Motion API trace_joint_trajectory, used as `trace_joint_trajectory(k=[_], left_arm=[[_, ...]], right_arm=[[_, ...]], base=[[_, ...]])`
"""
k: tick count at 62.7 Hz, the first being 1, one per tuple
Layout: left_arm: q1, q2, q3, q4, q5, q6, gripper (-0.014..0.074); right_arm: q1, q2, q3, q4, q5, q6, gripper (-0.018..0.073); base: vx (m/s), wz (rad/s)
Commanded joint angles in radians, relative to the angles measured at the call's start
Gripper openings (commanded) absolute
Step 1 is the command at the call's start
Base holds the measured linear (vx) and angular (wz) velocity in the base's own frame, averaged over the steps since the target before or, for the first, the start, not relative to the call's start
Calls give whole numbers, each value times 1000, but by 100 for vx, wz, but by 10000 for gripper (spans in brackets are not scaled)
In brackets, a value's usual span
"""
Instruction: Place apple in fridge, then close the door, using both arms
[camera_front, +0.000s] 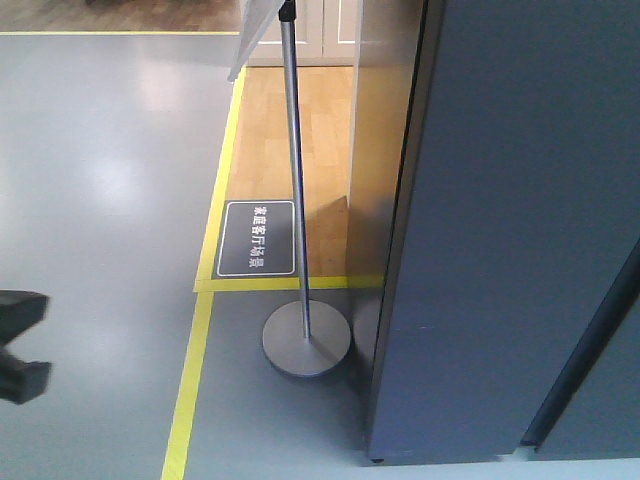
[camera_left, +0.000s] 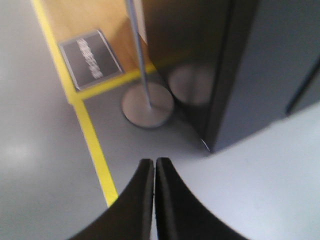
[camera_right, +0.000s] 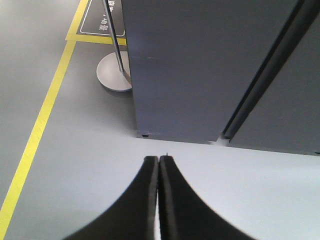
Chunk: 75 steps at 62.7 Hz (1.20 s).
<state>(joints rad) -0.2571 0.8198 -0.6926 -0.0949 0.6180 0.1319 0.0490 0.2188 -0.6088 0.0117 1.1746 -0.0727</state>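
The fridge (camera_front: 500, 230) stood upright, long axis vertical, at frame right beside a pole stand (camera_front: 306, 345). Left gripper (camera_left: 154, 165) and right gripper (camera_right: 158, 161) were both clenched, empty. Apple unseen.

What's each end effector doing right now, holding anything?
Left end effector: closed, holding nothing.
Right end effector: closed, holding nothing.

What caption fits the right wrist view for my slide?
Right gripper shut and empty, facing the dark grey fridge base; sign stand at left.
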Motion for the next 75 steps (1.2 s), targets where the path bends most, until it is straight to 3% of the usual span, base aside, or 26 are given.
trace_joint_trajectory(k=[1, 15, 41, 62, 75], left_arm=[[63, -101, 37, -4, -129, -8, -6], [172, -333, 249, -4, -289, -8, -6], [258, -675, 591, -5, -531, -9, -6], [260, -812, 739, -5, -631, -9, -6], [260, -848, 746, -4, -628, -11, -6]], right_arm=[[1, 14, -22, 1, -60, 0, -3], [1, 14, -22, 1, -60, -1, -3], [1, 14, -22, 1, -60, -1, -3], [1, 14, -22, 1, -60, -2, -3], [1, 14, -22, 1, -59, -3, -3]], base=[[0, 0], [0, 0], [0, 0], [0, 0], [0, 0]])
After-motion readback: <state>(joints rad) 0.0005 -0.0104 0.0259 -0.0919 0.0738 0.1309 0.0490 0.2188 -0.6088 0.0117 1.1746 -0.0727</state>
